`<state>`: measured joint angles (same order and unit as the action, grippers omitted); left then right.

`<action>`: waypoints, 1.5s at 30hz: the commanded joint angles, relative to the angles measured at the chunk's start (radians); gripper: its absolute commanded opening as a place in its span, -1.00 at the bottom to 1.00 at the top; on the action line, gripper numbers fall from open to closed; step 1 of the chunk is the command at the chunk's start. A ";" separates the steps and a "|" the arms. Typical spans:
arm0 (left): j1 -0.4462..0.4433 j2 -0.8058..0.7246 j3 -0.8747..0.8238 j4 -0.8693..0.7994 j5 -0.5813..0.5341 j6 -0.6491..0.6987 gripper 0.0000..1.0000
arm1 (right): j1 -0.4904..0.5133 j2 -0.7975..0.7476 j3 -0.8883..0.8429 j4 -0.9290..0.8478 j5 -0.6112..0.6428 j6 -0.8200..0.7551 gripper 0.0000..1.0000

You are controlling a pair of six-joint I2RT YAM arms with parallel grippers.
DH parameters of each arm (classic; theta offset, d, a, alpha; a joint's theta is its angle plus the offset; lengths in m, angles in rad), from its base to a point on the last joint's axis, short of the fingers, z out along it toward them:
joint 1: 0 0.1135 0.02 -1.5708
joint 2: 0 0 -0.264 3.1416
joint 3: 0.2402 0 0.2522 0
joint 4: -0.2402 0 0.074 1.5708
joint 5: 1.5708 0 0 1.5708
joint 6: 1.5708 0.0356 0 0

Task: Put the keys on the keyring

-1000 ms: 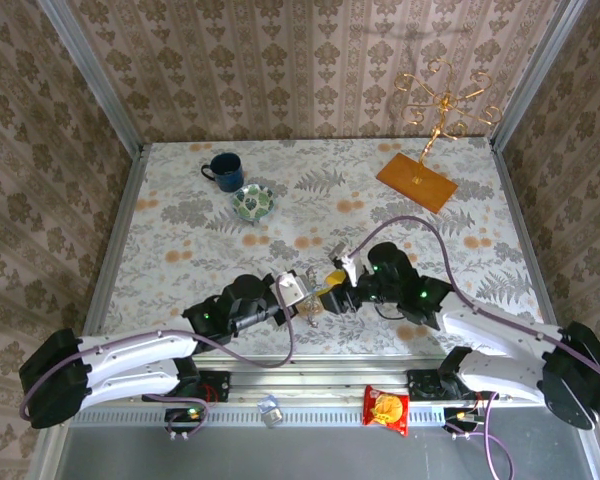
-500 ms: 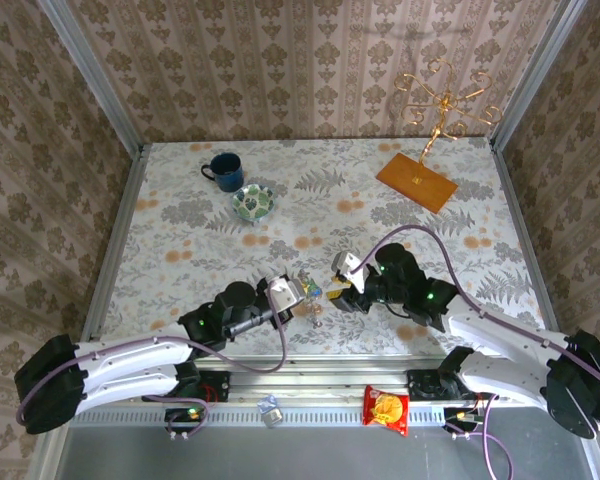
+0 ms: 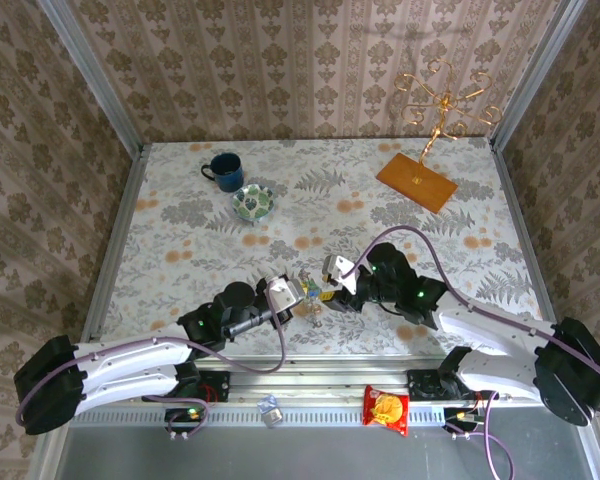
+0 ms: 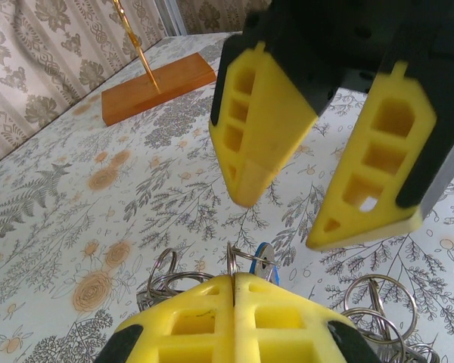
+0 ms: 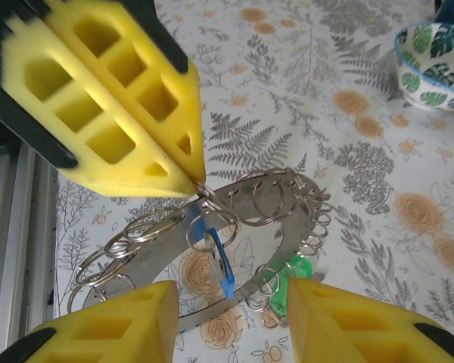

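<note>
Jaws: left gripper (image 5: 191, 180) pressed together on the split ring (image 5: 209, 206) of the blue-tagged key (image 5: 214, 261) | right gripper (image 4: 287, 219) spread, empty, narrower than a second ago, now moved in facing the left | keyring (image 5: 286, 231) lies lower centre beneath both | I judge threading is about to start.

Mug (image 3: 223, 170), bowl (image 3: 253, 203) and gold stand (image 3: 417, 181) line the far side; the left of the table (image 3: 175, 245) lies open.

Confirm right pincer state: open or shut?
Open. The right pincer's yellow fingers stand apart, nothing between them, above the keyring.
</note>
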<state>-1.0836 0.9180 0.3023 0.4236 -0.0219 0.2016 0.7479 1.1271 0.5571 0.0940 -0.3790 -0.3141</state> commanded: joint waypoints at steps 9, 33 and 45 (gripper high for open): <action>0.006 -0.008 -0.011 0.045 0.010 -0.025 -1.00 | 0.010 0.074 0.049 0.071 -0.061 0.025 -0.28; 0.007 0.010 -0.012 0.071 0.005 -0.013 -1.00 | 0.034 0.136 0.109 -0.018 -0.089 -0.013 -0.96; 0.007 -0.004 -0.020 0.068 0.007 -0.014 -1.00 | 0.031 0.087 0.081 -0.115 -0.025 0.002 -1.00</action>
<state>-1.0828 0.9298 0.3004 0.4522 -0.0238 0.2020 0.7753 1.2434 0.6300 0.0437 -0.4225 -0.3119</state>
